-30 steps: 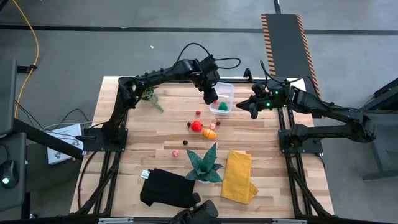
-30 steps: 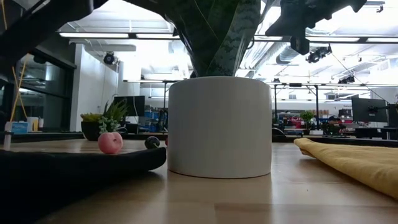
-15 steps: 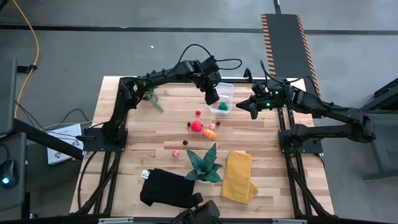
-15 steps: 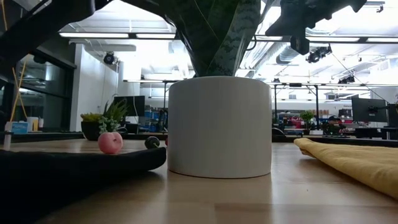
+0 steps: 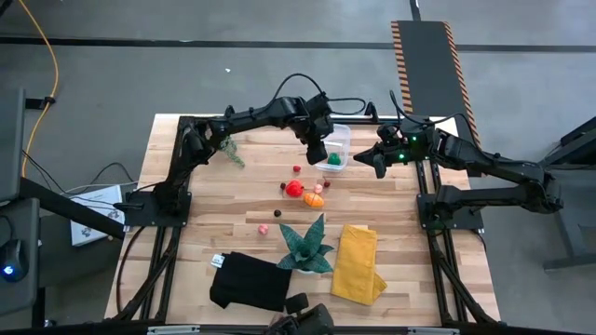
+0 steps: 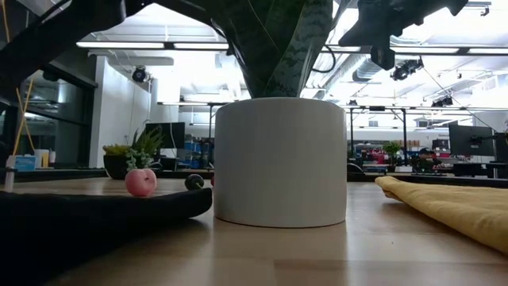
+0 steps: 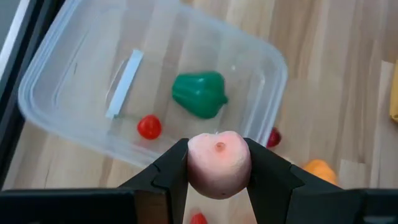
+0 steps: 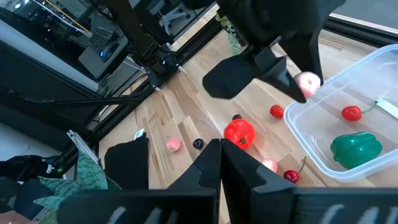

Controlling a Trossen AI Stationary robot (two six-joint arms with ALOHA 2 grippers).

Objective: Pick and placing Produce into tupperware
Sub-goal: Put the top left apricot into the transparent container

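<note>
We see the left end effector (image 7: 219,167) grasping a pale pink toy fruit (image 7: 219,163) between its two dark fingers, held above the near-left edge of the tupperware (image 5: 335,140), which sits at the far side of the wooden surface (image 5: 233,200). Inside the clear tub lie a green pepper (image 7: 199,94) and a small red cherry tomato (image 7: 149,127).

The right end effector (image 5: 365,158) waits just right of the tub, its fingers clenched together on nothing.

More produce lies on the surface near the tub: a red tomato-like piece (image 5: 294,188), an orange piece (image 5: 314,198) just beside it, a small red piece (image 5: 297,169), a pink piece (image 5: 264,228) and a small dark piece (image 5: 277,215) farther toward the near side.

At the near edge stand a teal spiky-leaved plant (image 5: 307,244) in a white pot (image 6: 279,161), with a folded yellow cloth (image 5: 358,263) to its right and a black cloth (image 5: 248,282) to its left.
</note>
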